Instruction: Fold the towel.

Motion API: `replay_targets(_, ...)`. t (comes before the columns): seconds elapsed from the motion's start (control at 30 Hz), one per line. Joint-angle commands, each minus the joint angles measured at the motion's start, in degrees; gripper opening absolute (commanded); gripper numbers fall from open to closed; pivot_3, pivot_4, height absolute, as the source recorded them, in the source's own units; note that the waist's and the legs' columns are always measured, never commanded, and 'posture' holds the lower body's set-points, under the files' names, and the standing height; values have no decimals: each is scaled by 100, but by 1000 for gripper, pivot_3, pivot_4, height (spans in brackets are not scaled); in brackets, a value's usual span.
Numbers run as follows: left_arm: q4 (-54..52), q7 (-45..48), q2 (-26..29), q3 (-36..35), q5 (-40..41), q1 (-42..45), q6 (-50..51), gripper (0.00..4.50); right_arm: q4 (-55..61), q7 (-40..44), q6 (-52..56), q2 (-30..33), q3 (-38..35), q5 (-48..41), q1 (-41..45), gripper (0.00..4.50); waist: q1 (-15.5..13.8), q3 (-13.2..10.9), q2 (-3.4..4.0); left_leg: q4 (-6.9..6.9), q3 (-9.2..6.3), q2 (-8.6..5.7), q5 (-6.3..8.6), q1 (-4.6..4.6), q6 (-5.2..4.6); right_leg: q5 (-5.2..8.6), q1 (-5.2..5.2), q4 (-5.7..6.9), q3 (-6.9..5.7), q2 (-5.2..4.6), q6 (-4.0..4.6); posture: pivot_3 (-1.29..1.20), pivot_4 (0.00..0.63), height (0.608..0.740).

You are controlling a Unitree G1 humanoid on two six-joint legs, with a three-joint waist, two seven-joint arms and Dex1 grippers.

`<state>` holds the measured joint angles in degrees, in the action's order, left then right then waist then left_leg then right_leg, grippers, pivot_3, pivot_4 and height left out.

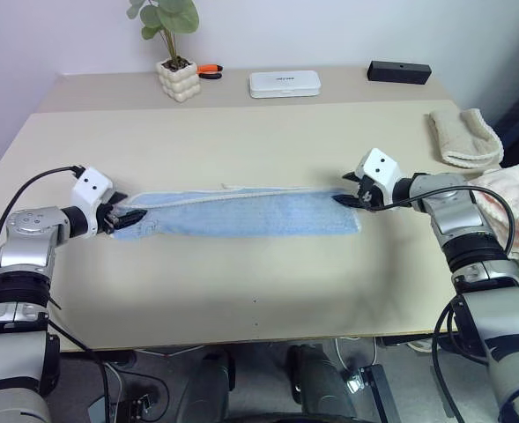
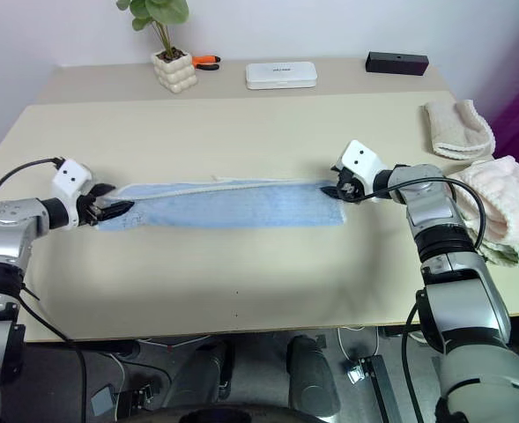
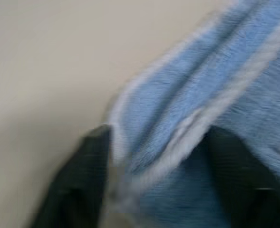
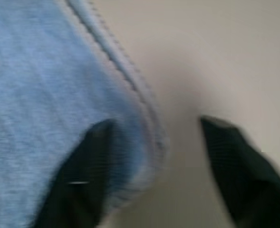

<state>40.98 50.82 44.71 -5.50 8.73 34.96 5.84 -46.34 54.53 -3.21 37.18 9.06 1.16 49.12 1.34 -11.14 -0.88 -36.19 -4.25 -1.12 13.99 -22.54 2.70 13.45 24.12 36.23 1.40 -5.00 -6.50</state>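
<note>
Since the towel (image 1: 241, 214) lies in a long strip on the table (image 1: 241, 282), one short end sits at each claw. Both the left claw (image 1: 129, 217) and the right claw (image 1: 349, 199) are wide apart, each with a towel end between its fingers, and neither is nearer.

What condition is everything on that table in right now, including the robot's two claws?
towel: folded into a long strip, flat on the table.
left gripper: open, fingers astride the towel's end.
right gripper: open at the other end.
beige rolled towel: rolled, lying apart.
pale pink towel: bunched at the table's edge.
potted plant: upright.
white case: closed.
</note>
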Motion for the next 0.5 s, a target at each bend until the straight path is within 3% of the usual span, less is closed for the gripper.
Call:
replay_targets(0.03, 99, -553, -85, -545, 296, 326, 41, 3730, -22, -201, -156, 34, -190, 49, 178, 3296, -6, 0, 0, -1, 0, 0, 0, 0, 0, 0, 0, 0, 0, 0, 0, 0, 150, 738)
replay_targets(0.23, 424, -1336, -246, -889, 306, 510, -86, 3730, 271, -489, -88, 77, -342, 21, -49, 3296, 4, 0, 0, -1, 0, -1, 0, 0, 0, -1, 0, 1, 0, -1, -1, 0, 150, 738)
replay_targets(0.4, 205, -1509, -208, -1205, 566, 289, -72, 3730, 1720, -280, 695, 339, -790, -470, -809, 3296, -10, 0, 0, 0, -2, -1, 0, -2, 1, -1, 1, 2, 0, -1, -1, 0, 150, 738)
replay_targets(0.5, -575, -1174, -101, -1406, 859, -191, 134, 3804, 3315, -117, 1932, 526, -1269, -1193, -1652, 4176, -19, 0, 0, 0, -2, -1, 0, -4, 0, -1, 2, 1, 0, -1, -1, 0, 150, 738)
